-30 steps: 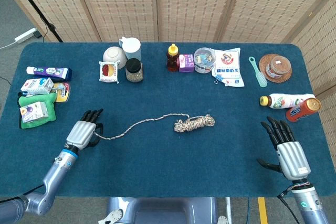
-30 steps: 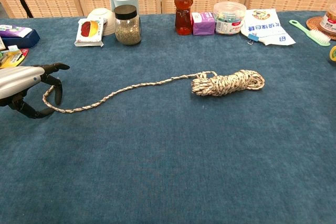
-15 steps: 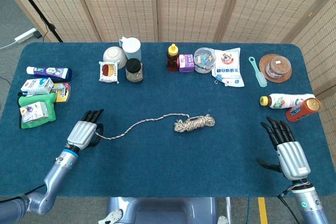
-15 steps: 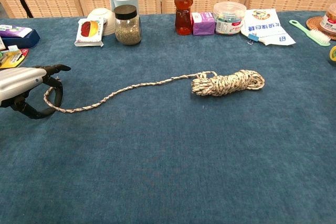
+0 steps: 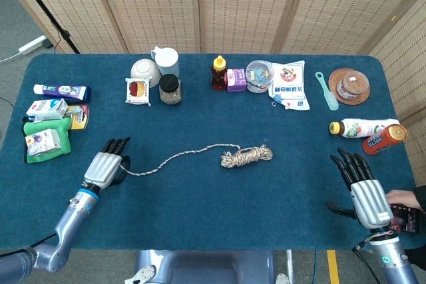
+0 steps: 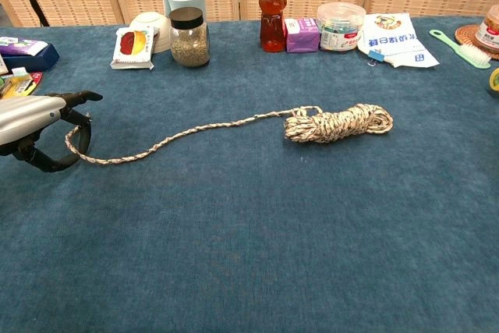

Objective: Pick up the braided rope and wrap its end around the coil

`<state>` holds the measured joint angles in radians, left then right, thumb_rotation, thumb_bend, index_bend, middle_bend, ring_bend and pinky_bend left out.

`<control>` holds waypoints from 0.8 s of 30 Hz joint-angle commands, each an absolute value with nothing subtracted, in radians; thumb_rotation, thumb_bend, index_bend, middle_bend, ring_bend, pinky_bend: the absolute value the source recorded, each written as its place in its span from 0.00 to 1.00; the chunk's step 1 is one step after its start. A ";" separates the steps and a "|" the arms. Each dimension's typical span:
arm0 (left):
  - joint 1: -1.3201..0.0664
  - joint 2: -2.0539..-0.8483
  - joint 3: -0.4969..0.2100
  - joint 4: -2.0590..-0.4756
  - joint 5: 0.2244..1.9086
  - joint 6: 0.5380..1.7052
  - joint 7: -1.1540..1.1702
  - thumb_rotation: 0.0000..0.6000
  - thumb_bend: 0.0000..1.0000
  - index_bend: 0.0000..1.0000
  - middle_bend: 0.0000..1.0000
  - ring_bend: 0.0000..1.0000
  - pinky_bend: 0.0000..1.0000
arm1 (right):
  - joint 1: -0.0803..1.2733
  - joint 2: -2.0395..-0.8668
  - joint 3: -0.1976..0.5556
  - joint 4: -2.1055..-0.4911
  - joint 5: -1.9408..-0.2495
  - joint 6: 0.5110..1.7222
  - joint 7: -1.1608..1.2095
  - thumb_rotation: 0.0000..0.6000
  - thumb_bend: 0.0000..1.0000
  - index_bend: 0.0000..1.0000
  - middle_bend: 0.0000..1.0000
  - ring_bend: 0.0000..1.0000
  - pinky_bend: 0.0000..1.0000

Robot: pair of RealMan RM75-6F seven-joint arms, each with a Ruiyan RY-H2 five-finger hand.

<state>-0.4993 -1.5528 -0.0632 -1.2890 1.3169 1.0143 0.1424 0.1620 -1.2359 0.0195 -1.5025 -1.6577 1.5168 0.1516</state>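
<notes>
Both views are lit brightly and evenly, and the light seems to come from above. Only soft, short shadows are cast: a thin one is seen under the braided rope and a faint one beneath the left hand in the chest view. No strong glare is found on the blue table cloth; small highlights are noticed on the honey bottle. The head view is sharp throughout. In the chest view the near cloth is rendered slightly soft, and little distortion at the edges is noticed.
</notes>
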 commanded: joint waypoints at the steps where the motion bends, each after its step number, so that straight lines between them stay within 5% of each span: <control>1: -0.498 -1.539 -0.067 -1.307 1.324 1.024 0.133 1.00 0.43 0.57 0.00 0.00 0.00 | 0.163 -1.237 0.019 -1.502 -1.659 1.515 0.149 1.00 0.00 0.00 0.00 0.00 0.00; 24: -0.474 -1.399 -0.073 -1.489 1.386 1.124 0.108 1.00 0.43 0.57 0.00 0.00 0.00 | 0.163 -1.237 0.006 -1.508 -1.681 1.518 0.149 1.00 0.00 0.00 0.00 0.00 0.00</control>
